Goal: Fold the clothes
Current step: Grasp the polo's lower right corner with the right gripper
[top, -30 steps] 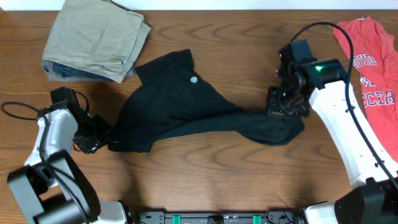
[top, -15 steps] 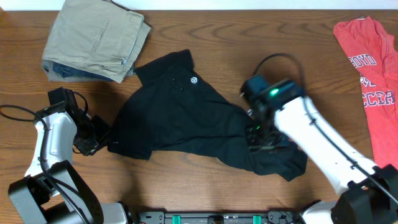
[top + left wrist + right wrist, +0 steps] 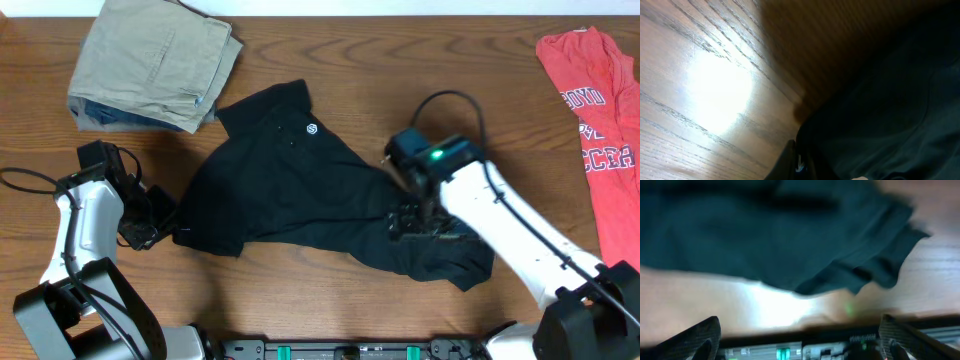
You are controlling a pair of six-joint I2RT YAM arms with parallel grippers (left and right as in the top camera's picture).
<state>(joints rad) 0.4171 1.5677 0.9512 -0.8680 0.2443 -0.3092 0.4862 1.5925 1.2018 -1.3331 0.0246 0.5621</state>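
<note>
Over at the middle of the counter (image 3: 300, 300) the black shirt (image 3: 290, 180) is lying in a messy diagonal, collar end and little white logo (image 3: 312, 128) up toward 11 o'clock and a crumpled wad of fabric down around 4 o'clock. The right gripper (image 3: 412, 222) sits right over that wad, and its wrist cam shows the fingers spread wide with nothing between them (blurry shot, but the gap is obvious). The left gripper (image 3: 150, 218) is at the shirt's 9 o'clock edge, touching or just beside the hem; honestly can't tell if it's pinching cloth or just parked there, since its wrist cam is mostly bare wood. My worry: if the right one closes into that wad, it'll probably grab several layers at once and the fold comes out lumpy or twisted. And if the left isn't really holding, any pull from the right would just drag the whole shirt across the wood instead of spreading it flat. That wad is also fairly near the 6 o'clock edge, so a sloppy tug could send it hanging off.
</note>
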